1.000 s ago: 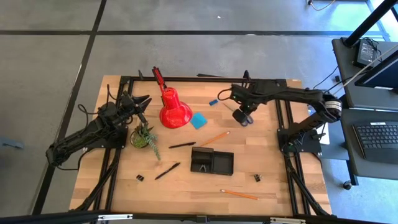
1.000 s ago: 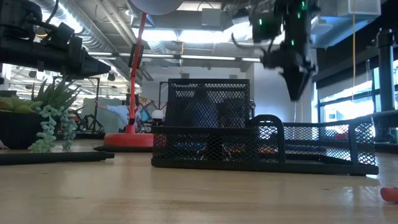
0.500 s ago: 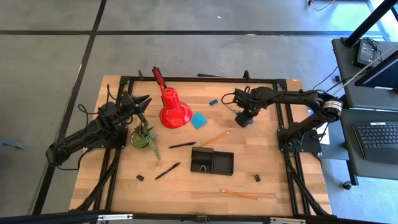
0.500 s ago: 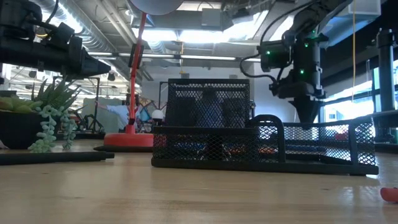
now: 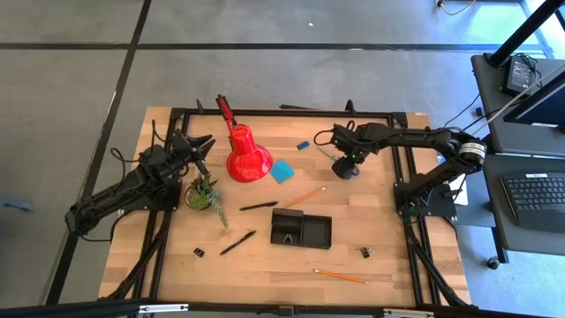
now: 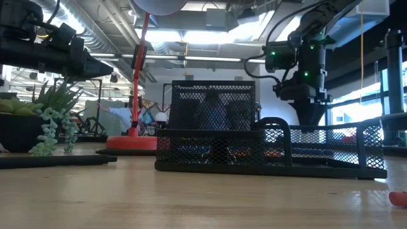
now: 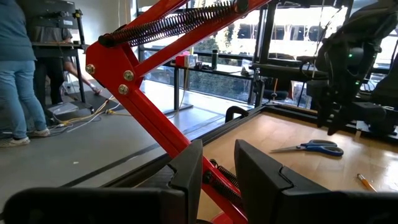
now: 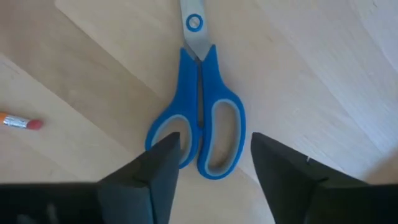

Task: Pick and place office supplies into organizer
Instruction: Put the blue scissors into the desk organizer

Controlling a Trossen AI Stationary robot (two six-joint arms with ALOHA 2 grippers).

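The blue-handled scissors lie flat on the wooden table, also seen in the left wrist view. My right gripper is open and points down just above their handle loops, one finger on each side; it also shows in the high view and the low view. The black mesh organizer stands toward the table's near side. My left gripper is open and empty at the far left, beside the red lamp.
On the table lie an orange pencil, a second pencil, two black pens, binder clips, a light-blue note pad and a blue eraser. A potted plant stands near the left arm.
My right gripper has gone down toward the scissors and tipped from a slant to point straight down. Most of the drop came early, then a little more. The scissors lie still.
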